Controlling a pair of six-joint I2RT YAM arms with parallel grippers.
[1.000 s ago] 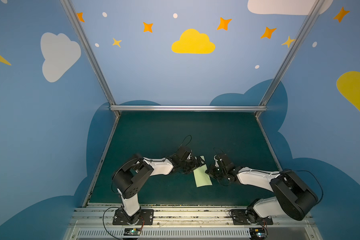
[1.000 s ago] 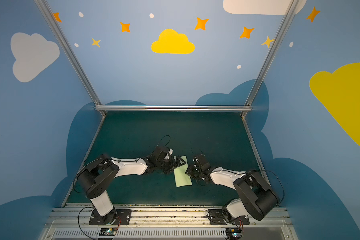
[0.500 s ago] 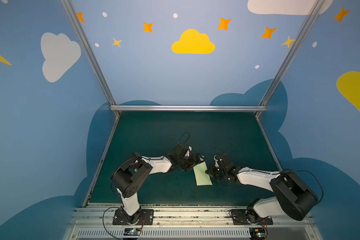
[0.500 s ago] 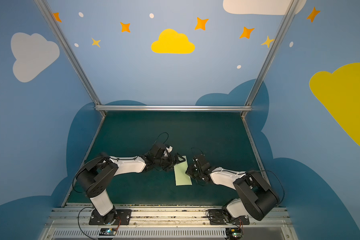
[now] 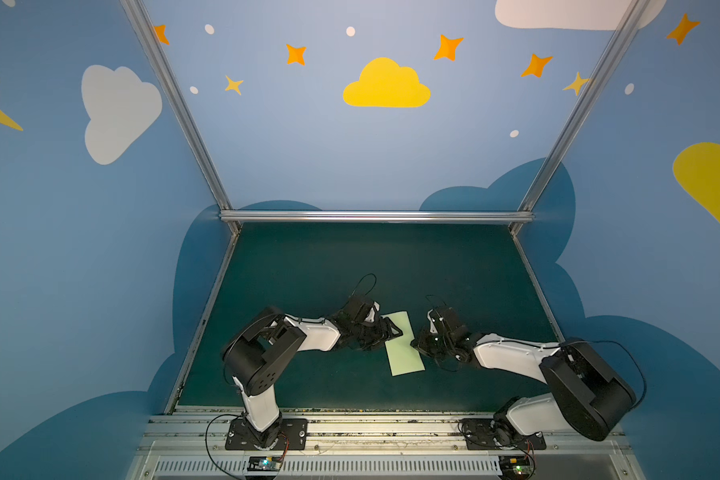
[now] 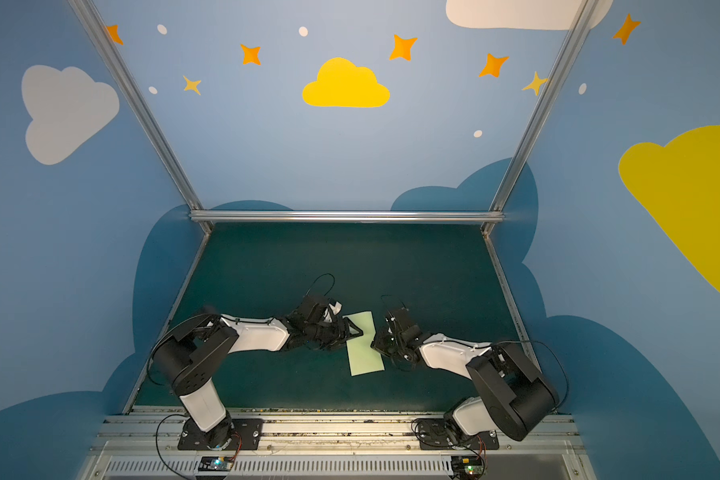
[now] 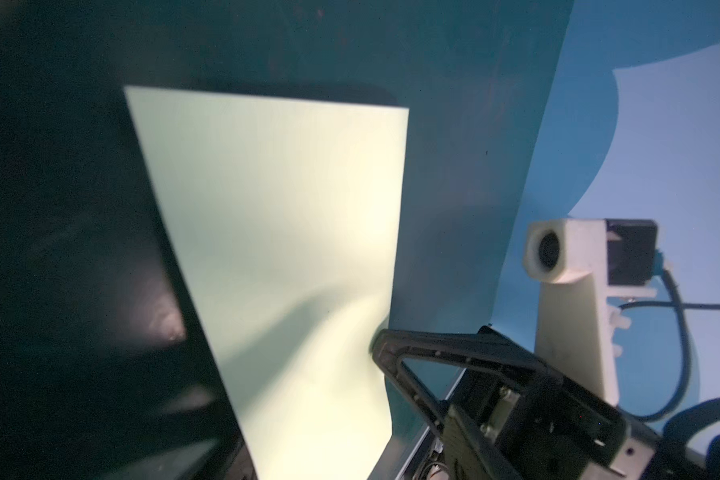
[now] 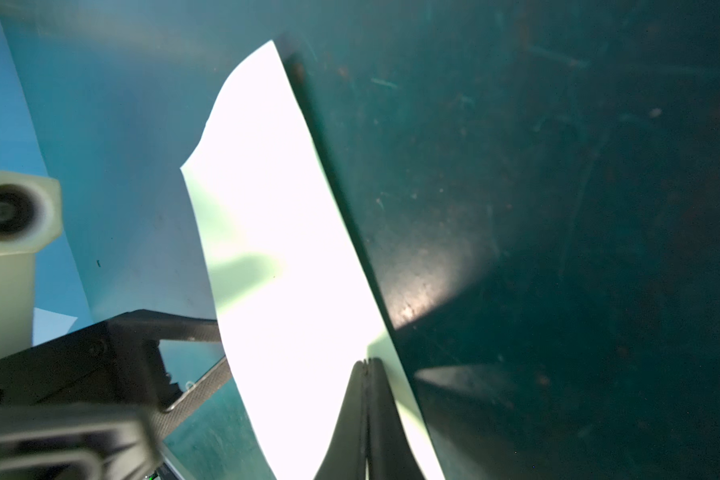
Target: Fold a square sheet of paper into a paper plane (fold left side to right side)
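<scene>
Over the last second my left gripper (image 5: pixel 393 331) has come back to the left edge of the paper (image 5: pixel 404 350) and its fingers have narrowed from wide to about half open. In the left wrist view they straddle that edge, which curls up; I can't tell if they grip it yet. The right gripper (image 5: pixel 415 343) hasn't moved: fingers fully together, tip pressing the paper's right side. The paper lies low centre in both top views on the mat (image 5: pixel 350 270), a plain rectangle, no dart yet. I judge the left-to-right fold is just starting.
</scene>
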